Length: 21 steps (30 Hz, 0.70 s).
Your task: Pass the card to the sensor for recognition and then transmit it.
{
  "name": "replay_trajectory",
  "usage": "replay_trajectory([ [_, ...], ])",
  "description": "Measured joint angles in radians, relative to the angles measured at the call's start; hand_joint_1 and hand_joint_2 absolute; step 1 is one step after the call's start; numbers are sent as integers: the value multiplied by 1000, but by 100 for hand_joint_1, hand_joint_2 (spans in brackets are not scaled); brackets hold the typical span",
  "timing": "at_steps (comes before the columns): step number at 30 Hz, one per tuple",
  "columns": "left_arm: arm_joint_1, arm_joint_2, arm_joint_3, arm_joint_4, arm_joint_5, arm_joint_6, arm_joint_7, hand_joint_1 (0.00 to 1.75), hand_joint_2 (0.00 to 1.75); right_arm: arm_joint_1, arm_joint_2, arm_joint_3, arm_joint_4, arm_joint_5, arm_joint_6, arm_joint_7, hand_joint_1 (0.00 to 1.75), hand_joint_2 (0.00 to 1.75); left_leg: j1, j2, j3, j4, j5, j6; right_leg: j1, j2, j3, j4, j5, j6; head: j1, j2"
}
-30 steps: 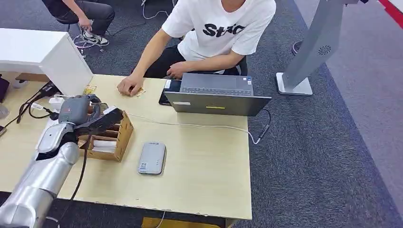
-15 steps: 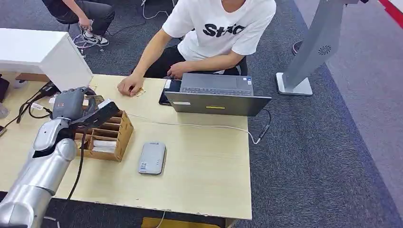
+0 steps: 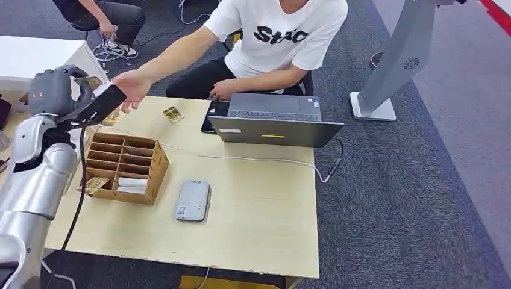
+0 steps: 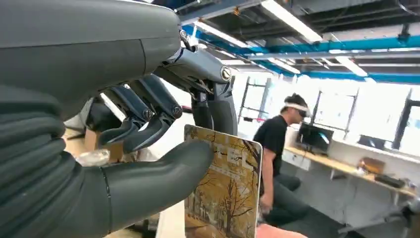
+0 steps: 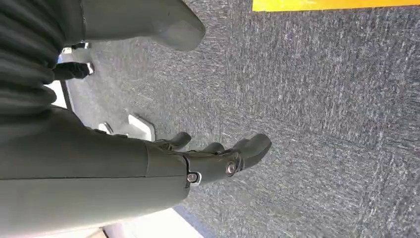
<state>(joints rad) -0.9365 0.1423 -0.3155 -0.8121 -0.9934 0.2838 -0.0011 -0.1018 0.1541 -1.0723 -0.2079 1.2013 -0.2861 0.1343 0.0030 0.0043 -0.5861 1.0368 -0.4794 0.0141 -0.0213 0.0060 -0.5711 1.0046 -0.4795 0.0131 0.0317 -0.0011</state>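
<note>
Two hands meeting: the robot's left hand (image 3: 90,102) is raised at the far left of the table (image 3: 259,205), and a seated person's hand (image 3: 131,87) reaches in just beside its fingertips.
Card position: the card (image 4: 223,188) is pinched between the thick thumb and the darker fingers (image 4: 148,119) of the left hand, in the air above the wooden organiser (image 3: 125,165).
Card axis: its long side stands upright across the thumb, its free end pointing down.
Nearer hand: the left hand has the card; the right hand (image 5: 218,158) hangs low over carpet, fingers loosely apart, holding nothing.
Sensor: the grey reader (image 3: 193,200) lies flat on the table, well apart from the card.
Arm pose: left arm bent and lifted, hand angled forward.
Likely step: handover to the person.
</note>
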Motion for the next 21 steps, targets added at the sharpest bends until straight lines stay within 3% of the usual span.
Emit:
replay_trajectory([
  [11, -139, 0, 11, 120, -124, -6, 55, 175, 175, -2, 0, 16, 0, 22, -1, 0, 0, 175, 0, -1, 0, 0, 0, 0, 0, -1, 0, 0, 0, 0, 1, 0],
  [21, -157, -24, 11, 155, -134, -9, 54, 175, 175, -2, 0, 16, 0, 21, -1, 3, 0, 175, 0, -1, 0, 0, 0, 0, 0, -1, 0, 0, 0, 0, 0, 0],
])
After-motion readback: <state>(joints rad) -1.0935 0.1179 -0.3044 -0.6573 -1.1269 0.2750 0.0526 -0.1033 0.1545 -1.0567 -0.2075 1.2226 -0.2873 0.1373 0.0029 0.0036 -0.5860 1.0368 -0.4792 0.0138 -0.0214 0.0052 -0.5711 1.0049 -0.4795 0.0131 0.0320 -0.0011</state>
